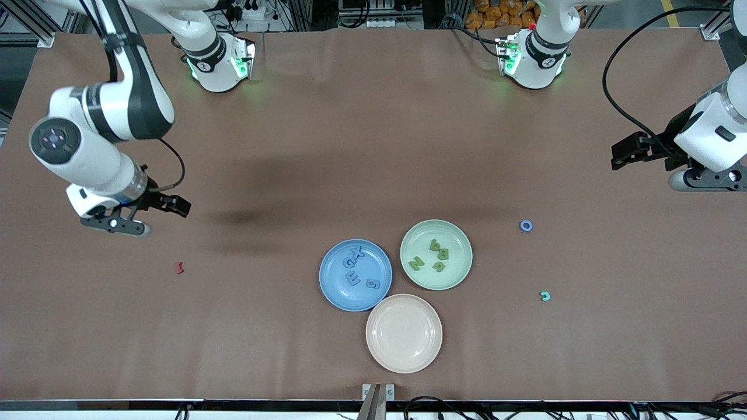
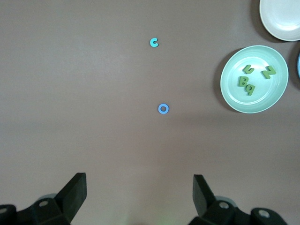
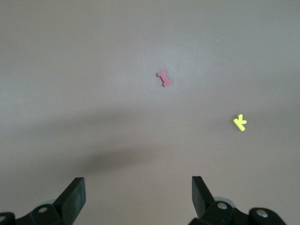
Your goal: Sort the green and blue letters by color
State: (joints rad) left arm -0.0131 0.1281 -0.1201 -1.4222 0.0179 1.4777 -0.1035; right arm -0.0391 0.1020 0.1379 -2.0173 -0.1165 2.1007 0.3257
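Several blue letters lie in the blue plate. Several olive green letters lie in the pale green plate beside it; they also show in the left wrist view. A small blue ring-shaped O lies on the bare cloth, toward the left arm's end from the green plate. My left gripper is open and empty, above the cloth at its own end. My right gripper is open and empty, above the cloth at its end.
An empty cream plate sits nearer the front camera than the other two plates. A teal C lies nearer the camera than the O. A red letter and a yellow letter lie near the right gripper.
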